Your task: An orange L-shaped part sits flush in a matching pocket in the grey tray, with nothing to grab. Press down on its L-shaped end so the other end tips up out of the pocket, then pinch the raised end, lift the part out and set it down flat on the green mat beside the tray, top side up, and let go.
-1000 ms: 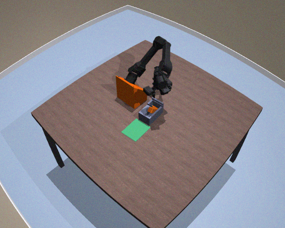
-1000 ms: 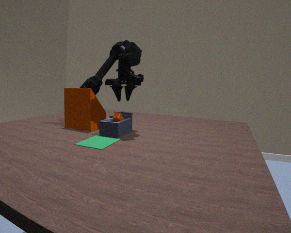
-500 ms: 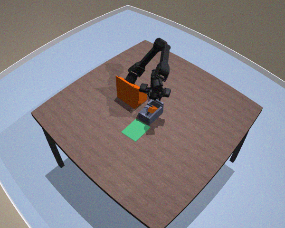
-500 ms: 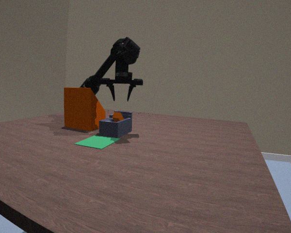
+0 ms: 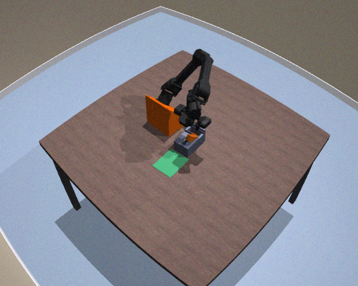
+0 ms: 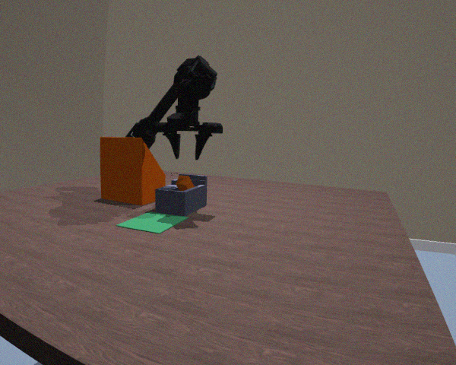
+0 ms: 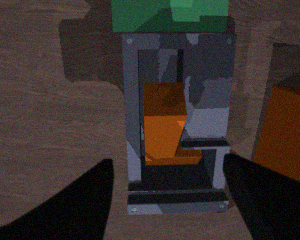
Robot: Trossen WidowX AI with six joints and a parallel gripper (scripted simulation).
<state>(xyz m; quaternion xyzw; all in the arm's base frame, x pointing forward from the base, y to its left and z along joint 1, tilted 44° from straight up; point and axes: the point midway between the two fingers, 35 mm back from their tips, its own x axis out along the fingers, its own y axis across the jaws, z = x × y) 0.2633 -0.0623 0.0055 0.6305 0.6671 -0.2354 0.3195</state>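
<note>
My claw [image 6: 188,156] hangs above the grey tray [image 6: 179,201], fingers spread apart and pointing straight down, gripping nothing. Below it, the orange L-shaped part [image 7: 163,124] sits tilted in the tray's pocket, one end tipped up above the rim, clear of both my fingers. The green mat [image 6: 151,222] lies flat on the tabletop [image 6: 259,267], touching the tray's near side. A tall orange block [image 6: 127,170] stands just beside the tray.
</note>
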